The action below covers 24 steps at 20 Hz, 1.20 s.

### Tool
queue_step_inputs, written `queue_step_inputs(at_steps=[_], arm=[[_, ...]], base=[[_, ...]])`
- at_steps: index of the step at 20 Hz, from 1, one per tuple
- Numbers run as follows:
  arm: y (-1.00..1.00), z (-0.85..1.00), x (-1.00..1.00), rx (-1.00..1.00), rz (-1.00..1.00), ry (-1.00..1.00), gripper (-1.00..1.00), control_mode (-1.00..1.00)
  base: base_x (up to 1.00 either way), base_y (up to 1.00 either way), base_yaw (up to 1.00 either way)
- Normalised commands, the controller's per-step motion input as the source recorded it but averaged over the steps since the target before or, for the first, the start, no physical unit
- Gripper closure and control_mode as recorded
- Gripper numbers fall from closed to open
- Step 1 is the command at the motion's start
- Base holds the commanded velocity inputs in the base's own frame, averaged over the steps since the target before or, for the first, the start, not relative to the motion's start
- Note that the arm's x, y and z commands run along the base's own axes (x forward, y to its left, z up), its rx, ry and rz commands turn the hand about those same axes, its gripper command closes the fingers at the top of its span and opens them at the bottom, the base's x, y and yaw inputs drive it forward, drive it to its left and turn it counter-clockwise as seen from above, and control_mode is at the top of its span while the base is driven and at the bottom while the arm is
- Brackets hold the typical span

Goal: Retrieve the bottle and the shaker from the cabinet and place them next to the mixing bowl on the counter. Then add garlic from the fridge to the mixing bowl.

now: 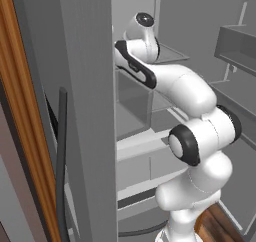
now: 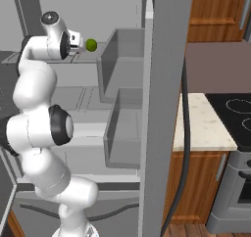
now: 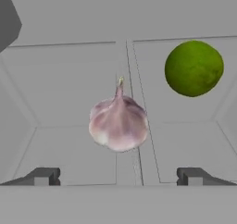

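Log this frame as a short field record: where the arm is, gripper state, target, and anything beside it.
location: arm reaching into the open fridge
gripper: open, holding nothing
target: garlic, on the fridge shelf ahead of the fingertips, centred between them
neighbour: green lime-like fruit, apart from the garlic
contact: none yet

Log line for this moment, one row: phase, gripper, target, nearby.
phase: reaching into fridge | gripper: open, empty | target: garlic on shelf, centred ahead between fingertips | nearby: green round fruit beside garlic

light: even, soft, source unclear | shadows: faint | glare: none | focus: slightly soft, perhaps low resolution
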Motion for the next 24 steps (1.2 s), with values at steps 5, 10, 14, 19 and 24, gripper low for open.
queue_step_inputs(at_steps=[5, 10, 14, 19, 24], arm=[[0.0, 0.0, 0.26, 0.0, 0.0, 0.0, -1.0, -1.0], [0.0, -0.11, 0.33, 0.0, 0.0, 0.0, -1.0, -1.0], [0.0, -0.04, 0.16, 0.0, 0.0, 0.0, -1.0, -1.0], [0.0, -0.04, 0.05, 0.0, 0.0, 0.0, -1.0, -1.0], [0.04, -0.15, 0.12, 0.0, 0.0, 0.0, -1.0, -1.0]], base=[[0.0, 0.0, 0.0], [0.0, 0.0, 0.0], [0.0, 0.0, 0.0], [0.0, 0.0, 0.0], [0.0, 0.0, 0.0]])
